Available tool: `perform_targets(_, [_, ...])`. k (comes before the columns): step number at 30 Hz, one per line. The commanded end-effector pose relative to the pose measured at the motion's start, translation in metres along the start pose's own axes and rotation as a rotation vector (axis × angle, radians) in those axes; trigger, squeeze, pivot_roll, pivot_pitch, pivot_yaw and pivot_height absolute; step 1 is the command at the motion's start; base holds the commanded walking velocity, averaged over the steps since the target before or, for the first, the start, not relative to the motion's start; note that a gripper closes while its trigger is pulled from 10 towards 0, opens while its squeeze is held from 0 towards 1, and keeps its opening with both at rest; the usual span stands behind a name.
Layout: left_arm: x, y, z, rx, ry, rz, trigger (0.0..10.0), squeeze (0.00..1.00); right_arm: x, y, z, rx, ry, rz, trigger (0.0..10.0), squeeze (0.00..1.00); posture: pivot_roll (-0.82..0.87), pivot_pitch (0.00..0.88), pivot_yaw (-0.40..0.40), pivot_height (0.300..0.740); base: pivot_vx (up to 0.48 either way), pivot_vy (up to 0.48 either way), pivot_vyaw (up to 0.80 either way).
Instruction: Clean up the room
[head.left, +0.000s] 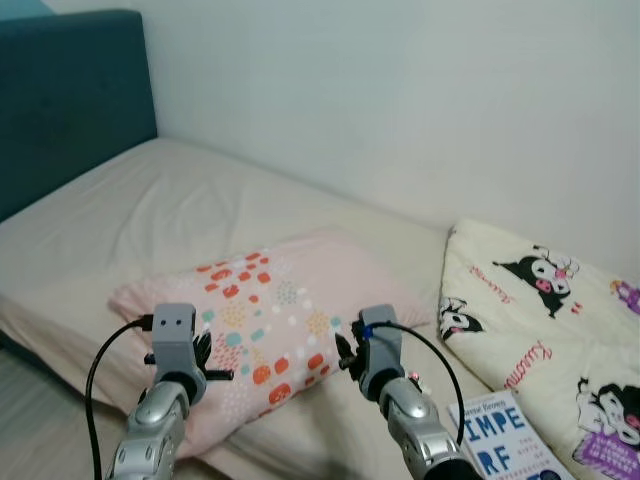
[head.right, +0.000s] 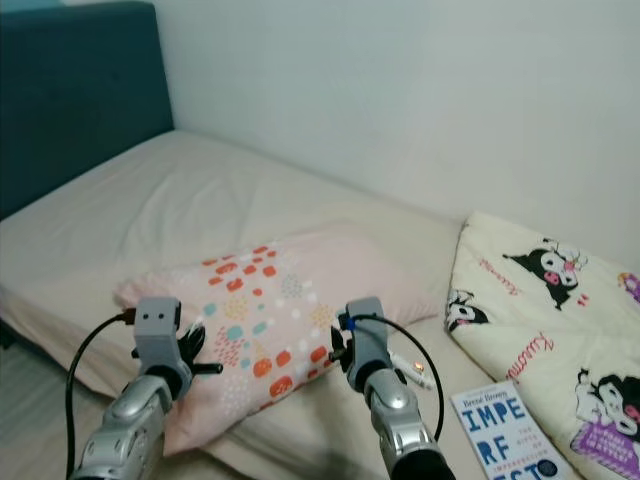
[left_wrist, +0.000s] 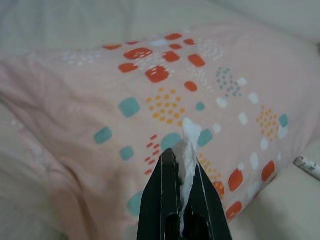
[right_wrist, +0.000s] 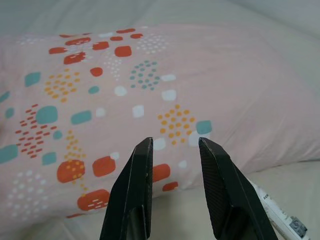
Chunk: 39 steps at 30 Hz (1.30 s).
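Left hand (left_wrist: 184, 165): fingers pressed together on a scrap of white tissue (left_wrist: 189, 145) that sticks out past the tips, held over the near end of the pillow.

Right hand (right_wrist: 172, 147): fingers apart, nothing between them, poised over the pillow's near edge.

Pillow (head.left: 265, 320): pink, printed with orange, teal and white patches (dots and rounded squares), lying on the bed (head.left: 150, 210) directly ahead of both hands.

Remote control (head.right: 410, 368): white, slim, on the sheet just beside the right hand, on its outer side.

Book (head.left: 500, 435): white cover, blue lettering, further out on the same side.

Blanket (head.left: 550, 320): cream, cartoon print, beyond the book, against the wall.

Headboard (head.left: 70, 100): teal, far off past the left hand.
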<state>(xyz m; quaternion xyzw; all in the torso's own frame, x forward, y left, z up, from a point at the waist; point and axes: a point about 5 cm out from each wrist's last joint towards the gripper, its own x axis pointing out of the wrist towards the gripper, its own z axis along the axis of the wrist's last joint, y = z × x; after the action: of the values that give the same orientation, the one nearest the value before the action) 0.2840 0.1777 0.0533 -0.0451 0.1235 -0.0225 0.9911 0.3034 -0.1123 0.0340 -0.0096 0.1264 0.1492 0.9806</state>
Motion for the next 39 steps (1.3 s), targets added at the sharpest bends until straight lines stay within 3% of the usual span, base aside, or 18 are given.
perform_targets(1, [0.0009,-0.0073,-0.0006,-0.001,0.004,-0.028,10.0,0.00,-0.0030,-0.0076,-0.0049,0.012,0.021,-0.025,10.0,0.00,0.00,0.000,-0.126,0.740,0.000,-0.480,0.00])
perform_targets(4, [0.0011,-0.0073,-0.0009,-0.001,0.004,-0.029,10.0,0.00,-0.0032,-0.0074,-0.0052,0.013,0.021,-0.025,10.0,0.00,0.00,0.000,-0.126,0.740,0.000,-0.480,0.00])
perform_targets(22, [0.0015,-0.0070,-0.0040,0.021,0.012,-0.020,10.0,0.00,-0.0022,-0.0082,-0.0038,-0.010,0.021,-0.020,10.0,0.00,0.00,0.000,-0.131,0.740,0.000,0.000,0.00])
perform_targets(25, [0.0018,-0.0083,-0.0033,0.031,0.013,-0.020,10.0,0.00,-0.0015,-0.0063,-0.0036,-0.043,0.027,-0.005,10.0,0.00,0.00,0.000,-0.124,0.740,0.000,-0.480,0.53])
perform_targets(32, [0.0024,-0.0067,-0.0036,0.033,0.023,0.003,10.0,0.00,-0.0018,-0.0049,-0.0037,-0.024,0.018,-0.016,10.0,0.00,0.00,0.000,-0.122,0.740,0.000,-0.480,0.46])
perform_targets(39, [0.0023,-0.0019,-0.0034,0.013,0.021,0.028,10.0,0.00,-0.0025,-0.0087,-0.0048,0.001,0.024,-0.033,10.0,0.00,0.00,0.000,-0.121,0.740,0.000,0.000,0.00])
